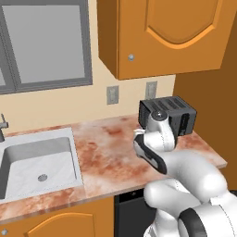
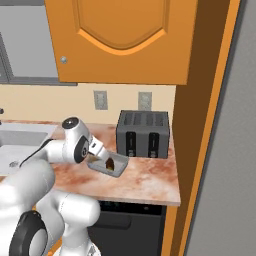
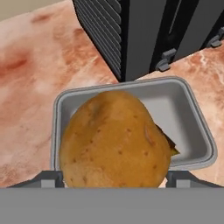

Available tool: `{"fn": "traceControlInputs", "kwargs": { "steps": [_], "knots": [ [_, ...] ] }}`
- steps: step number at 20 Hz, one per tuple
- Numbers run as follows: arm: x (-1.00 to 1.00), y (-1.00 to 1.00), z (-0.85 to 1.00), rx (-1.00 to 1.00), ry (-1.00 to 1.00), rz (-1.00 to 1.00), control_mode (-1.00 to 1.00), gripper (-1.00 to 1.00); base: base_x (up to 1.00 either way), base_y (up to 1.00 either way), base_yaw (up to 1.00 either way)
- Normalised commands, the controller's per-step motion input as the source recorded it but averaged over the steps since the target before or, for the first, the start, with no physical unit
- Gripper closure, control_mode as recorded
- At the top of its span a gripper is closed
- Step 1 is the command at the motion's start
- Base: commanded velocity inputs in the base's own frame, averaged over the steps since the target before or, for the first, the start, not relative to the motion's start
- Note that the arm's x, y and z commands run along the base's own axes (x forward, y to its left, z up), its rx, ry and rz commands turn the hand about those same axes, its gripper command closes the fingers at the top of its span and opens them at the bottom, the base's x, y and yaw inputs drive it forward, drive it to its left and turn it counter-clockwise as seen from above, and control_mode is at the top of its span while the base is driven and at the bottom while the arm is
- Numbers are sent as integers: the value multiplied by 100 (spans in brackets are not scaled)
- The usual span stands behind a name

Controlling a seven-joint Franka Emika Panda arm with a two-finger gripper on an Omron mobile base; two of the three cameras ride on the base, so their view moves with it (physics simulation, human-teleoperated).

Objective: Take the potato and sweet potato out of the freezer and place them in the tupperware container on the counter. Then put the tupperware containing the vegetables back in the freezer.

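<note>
No readable text, no labels, no brands, no numbers

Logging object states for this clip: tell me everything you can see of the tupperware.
The tupperware is a shallow grey rectangular tray with rounded corners and a flared rim, plastic-looking. It sits flat on the marbled counter, just in front of the dark toaster. The potato hangs over it between the gripper tips, hiding much of its floor; a darker lump peeks out beneath.
</note>
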Motion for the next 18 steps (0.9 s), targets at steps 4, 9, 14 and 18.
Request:
{"fn": "traceControlInputs", "kwargs": {
  "steps": [4,9,14,18],
  "knots": [
    [0,0,-11,-7,1,0,-100,100,0,0,0],
    [10,0,-25,-2,9,0,-100,100,0,0,0],
    [18,0,-37,-1,5,0,-100,-100,0,0,0],
    [22,0,-27,-1,0,0,-100,-100,0,0,0]
  ]
}}
